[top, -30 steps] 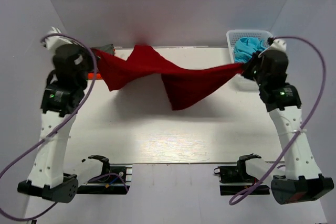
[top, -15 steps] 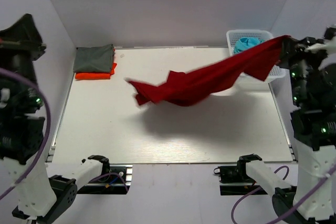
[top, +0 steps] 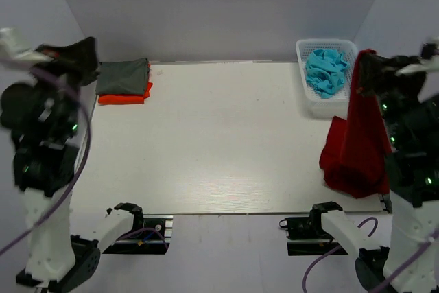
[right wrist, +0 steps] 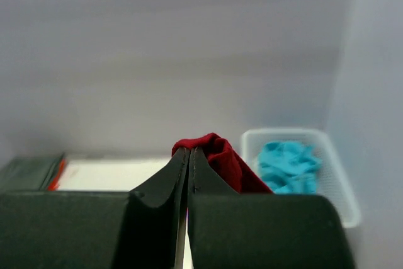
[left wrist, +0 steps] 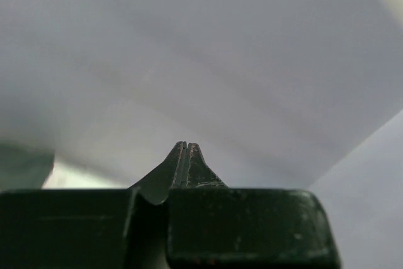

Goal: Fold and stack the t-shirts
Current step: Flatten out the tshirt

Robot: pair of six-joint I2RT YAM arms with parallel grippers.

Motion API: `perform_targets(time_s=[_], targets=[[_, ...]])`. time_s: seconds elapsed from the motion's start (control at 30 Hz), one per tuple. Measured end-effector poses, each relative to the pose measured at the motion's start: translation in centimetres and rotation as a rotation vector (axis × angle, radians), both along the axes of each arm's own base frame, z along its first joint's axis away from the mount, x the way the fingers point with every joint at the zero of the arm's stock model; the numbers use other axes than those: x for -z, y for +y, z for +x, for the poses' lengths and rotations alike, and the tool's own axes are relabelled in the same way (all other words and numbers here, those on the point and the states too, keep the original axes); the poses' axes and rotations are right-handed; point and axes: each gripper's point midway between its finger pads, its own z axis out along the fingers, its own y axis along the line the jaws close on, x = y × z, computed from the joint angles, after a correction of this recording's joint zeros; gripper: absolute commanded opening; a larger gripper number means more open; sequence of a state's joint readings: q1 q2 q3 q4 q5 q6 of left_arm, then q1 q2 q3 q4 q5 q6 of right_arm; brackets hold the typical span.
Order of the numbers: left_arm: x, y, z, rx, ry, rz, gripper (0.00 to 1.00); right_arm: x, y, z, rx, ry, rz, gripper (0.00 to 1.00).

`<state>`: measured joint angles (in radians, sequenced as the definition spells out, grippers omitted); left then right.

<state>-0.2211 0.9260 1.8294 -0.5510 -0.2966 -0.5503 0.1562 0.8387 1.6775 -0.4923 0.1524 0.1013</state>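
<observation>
My right gripper (top: 361, 60) is raised high at the right edge and shut on the dark red t-shirt (top: 357, 142), which hangs straight down from it over the table's right front corner. In the right wrist view the red cloth (right wrist: 217, 152) bunches over the shut fingertips (right wrist: 189, 150). My left gripper (top: 86, 49) is raised at the far left, shut and empty; its tips (left wrist: 186, 145) point at the bare wall. A folded grey-green t-shirt (top: 123, 75) lies on a folded orange one (top: 123, 98) at the back left. Turquoise t-shirts (top: 326, 70) fill the basket.
The white lattice basket (top: 309, 104) stands at the back right corner, also in the right wrist view (right wrist: 252, 140). White walls close in the table (top: 212, 142) on three sides. Both arm bases sit at the near edge.
The left gripper has let go of the red shirt and swung up and left. The shirt, stretched between both grippers a second ago, now hangs only from the raised right gripper.
</observation>
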Motion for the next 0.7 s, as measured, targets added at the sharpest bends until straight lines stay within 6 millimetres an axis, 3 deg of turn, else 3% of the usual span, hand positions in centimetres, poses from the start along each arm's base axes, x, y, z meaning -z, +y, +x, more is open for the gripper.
perform_targets(time_s=[0.1, 0.17, 0.27, 0.3, 0.37, 0.5, 0.63, 0.7], targets=[[6.4, -2.8, 7.6, 0.062, 0.23, 0.045, 0.0, 2.4, 3.2, 4.2, -0.143, 0.108, -0.034, 0.0], [11.9, -4.1, 11.5, 0.079, 0.389, 0.071, 0.0, 3.8, 6.0, 6.4, -0.279, 0.174, -0.043, 0.0], [20.6, -4.5, 13.6, 0.074, 0.629, 0.108, 0.0, 5.7, 11.2, 9.3, -0.55, 0.264, -0.016, 0.0], [22.2, -4.3, 13.3, 0.066, 0.675, 0.114, 0.0, 5.8, 12.1, 9.6, -0.605, 0.273, -0.004, 0.0], [23.4, -3.5, 12.5, 0.031, 0.714, 0.119, 0.0, 5.4, 14.6, 10.0, -0.747, 0.28, 0.029, 0.0], [21.1, -2.3, 10.4, -0.008, 0.643, 0.099, 0.0, 1.3, 18.4, 9.4, -0.968, 0.178, 0.069, 0.0], [20.0, -2.4, 9.8, 0.007, 0.605, 0.089, 0.0, -2.8, 20.0, 7.5, -1.064, 0.052, 0.074, 0.0], [20.6, -3.1, 10.7, 0.033, 0.622, 0.093, 0.1, -3.6, 20.0, 7.2, -1.054, 0.023, 0.081, 0.0]])
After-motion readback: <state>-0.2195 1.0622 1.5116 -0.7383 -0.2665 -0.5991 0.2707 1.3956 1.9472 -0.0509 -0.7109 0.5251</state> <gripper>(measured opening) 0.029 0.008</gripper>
